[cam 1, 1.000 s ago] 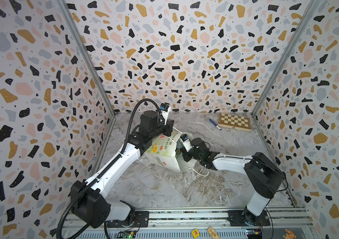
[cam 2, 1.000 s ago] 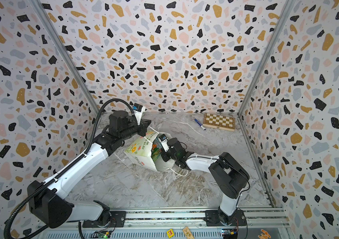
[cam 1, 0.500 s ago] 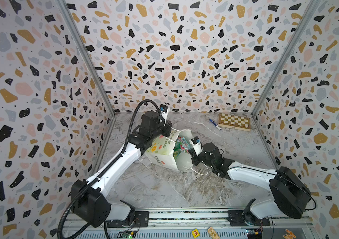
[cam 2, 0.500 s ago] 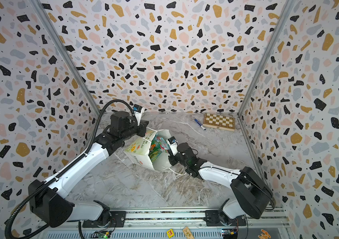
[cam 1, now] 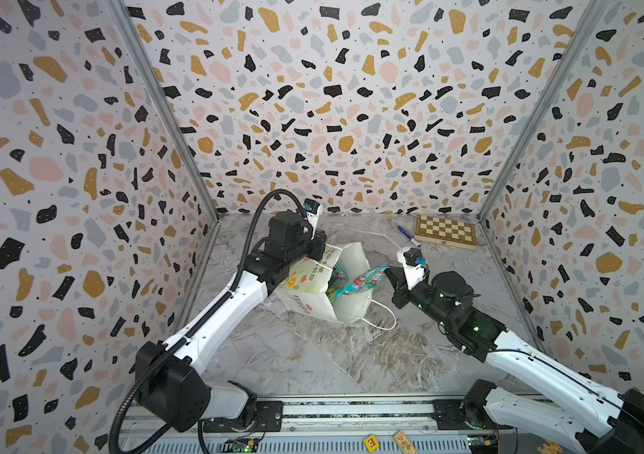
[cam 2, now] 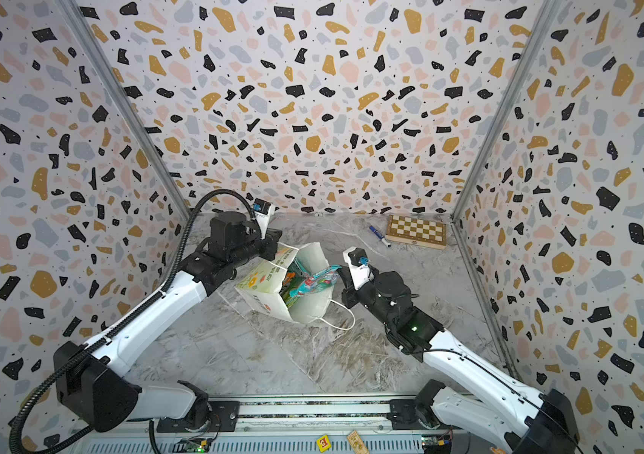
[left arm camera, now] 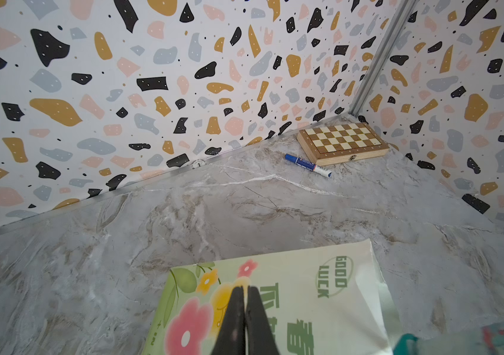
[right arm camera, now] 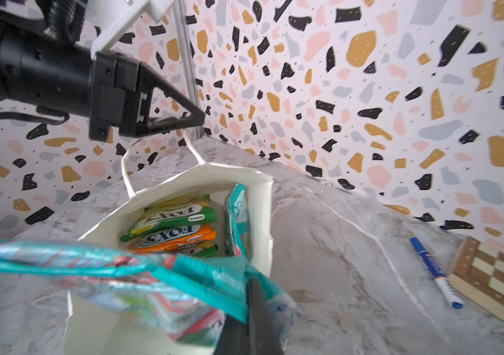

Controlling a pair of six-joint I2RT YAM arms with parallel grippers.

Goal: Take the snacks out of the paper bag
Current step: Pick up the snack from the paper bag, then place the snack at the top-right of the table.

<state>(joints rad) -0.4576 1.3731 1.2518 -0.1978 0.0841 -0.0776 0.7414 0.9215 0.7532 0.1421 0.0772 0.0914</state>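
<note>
Snacks (right arm camera: 173, 229): green, orange, teal pouches inside bag (cam 1: 306, 300), bag tilted on table (cam 1: 312, 361). One teal pouch (cam 1: 359, 280) partly out at bag mouth, clenched in right fingers (right arm camera: 260, 307). Cord handle (right arm camera: 193, 150) just above bag rim clenched in left fingers (left arm camera: 235, 313). Well behind bag: marker (cam 1: 406, 236), chessboard (cam 1: 446, 232).

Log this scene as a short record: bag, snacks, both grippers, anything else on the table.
paper bag: on the table, tilted, mouth open
left gripper: shut on the paper bag's cord handle
right gripper: shut on a teal pouch, held at the bag's mouth
inside bag: green pouch, orange pouch, second teal pouch
other items: chessboard, blue marker, far corner
</note>
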